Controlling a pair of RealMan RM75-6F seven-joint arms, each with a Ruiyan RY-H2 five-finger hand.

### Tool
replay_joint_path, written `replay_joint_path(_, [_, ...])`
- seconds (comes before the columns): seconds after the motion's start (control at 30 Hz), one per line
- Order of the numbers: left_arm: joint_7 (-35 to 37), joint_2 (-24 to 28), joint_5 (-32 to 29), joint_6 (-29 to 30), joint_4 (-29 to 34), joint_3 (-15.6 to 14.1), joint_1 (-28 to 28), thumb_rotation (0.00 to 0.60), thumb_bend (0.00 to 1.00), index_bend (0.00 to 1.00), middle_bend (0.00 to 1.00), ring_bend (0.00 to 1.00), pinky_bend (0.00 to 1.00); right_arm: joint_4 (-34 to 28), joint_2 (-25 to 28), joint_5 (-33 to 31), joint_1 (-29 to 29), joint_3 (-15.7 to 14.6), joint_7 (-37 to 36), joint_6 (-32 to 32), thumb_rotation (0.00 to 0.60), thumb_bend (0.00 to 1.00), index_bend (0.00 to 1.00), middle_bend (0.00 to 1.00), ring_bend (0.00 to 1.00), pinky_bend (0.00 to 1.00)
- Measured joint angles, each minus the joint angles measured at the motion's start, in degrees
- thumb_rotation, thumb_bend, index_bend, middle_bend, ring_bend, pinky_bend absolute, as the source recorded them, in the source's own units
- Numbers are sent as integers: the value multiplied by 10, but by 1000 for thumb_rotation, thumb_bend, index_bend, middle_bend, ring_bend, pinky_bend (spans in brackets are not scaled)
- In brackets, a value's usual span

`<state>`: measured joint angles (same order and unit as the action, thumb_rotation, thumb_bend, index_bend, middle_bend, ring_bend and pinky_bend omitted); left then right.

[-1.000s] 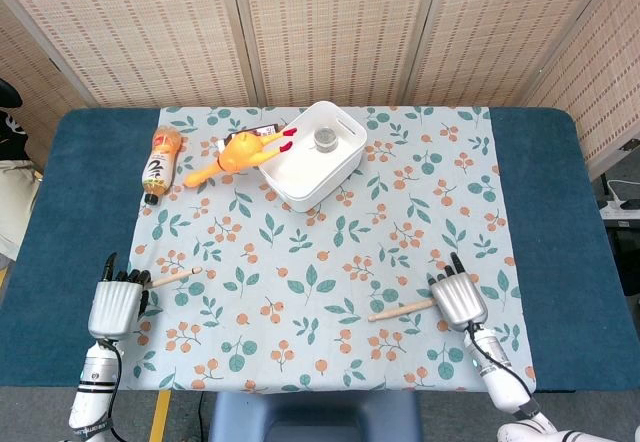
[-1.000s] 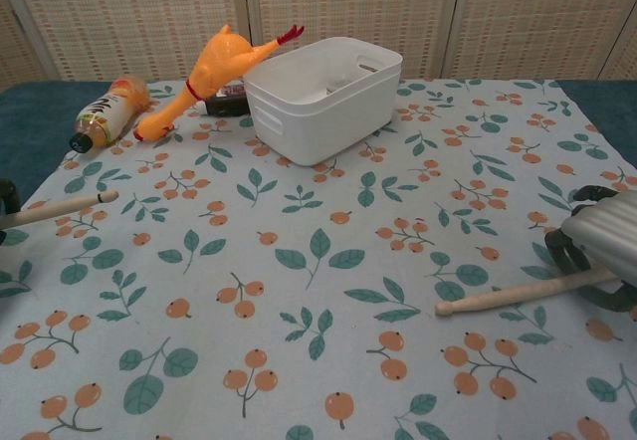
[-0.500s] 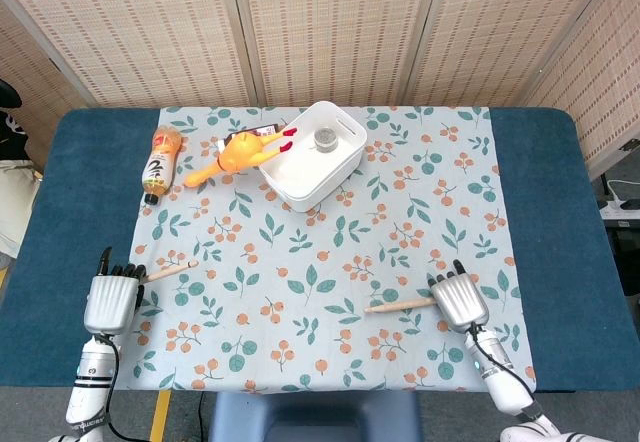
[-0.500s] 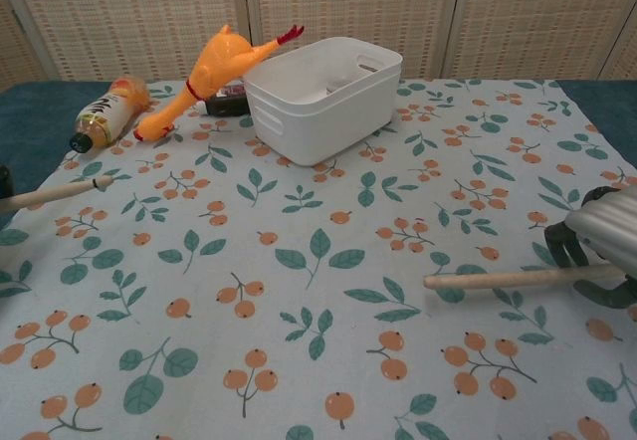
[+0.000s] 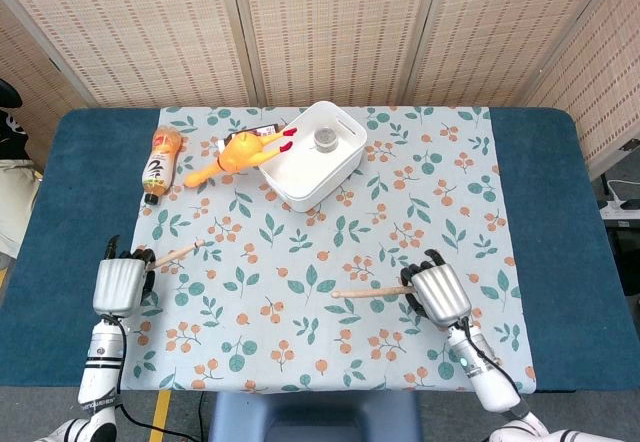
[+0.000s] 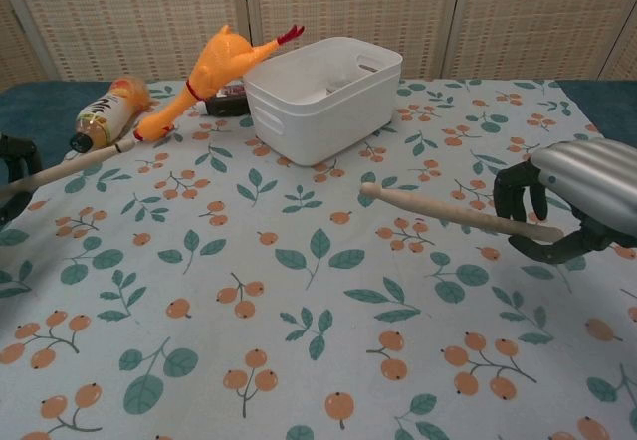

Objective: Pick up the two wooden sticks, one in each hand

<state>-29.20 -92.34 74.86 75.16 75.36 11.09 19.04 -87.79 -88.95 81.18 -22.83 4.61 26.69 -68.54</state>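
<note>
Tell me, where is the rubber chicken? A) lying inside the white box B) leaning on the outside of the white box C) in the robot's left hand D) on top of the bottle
B: the rubber chicken leans against the outer wall of the white box, its red feet at the rim.

Left robot hand [image 5: 121, 285] and right robot hand [image 5: 437, 294] both hover, fingers curled closed.

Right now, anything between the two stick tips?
Nothing; in the head view only bare patterned cloth lies between the left stick tip and the right stick tip.
</note>
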Motion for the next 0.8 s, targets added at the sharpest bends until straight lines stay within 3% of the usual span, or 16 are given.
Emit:
replay_joint_path(0.33, [-39, 11, -31, -8, 109, 25, 22, 600, 552, 841, 933, 557, 188, -28, -25, -50, -34, 45, -55, 45, 600, 395, 913, 711, 522, 233])
replay_joint_path(0.53, [-126, 4, -37, 14, 202, 29, 37, 600, 558, 841, 941, 568, 197, -81, -26, -111, -66, 81, -47, 79, 600, 449, 913, 712, 522, 234])
replay_joint_path(0.8, [-187, -19, -23, 60, 269, 24, 54, 600, 563, 841, 946, 578, 214, -152, 23, -242, -108, 123, -31, 140, 600, 459, 913, 712, 522, 234])
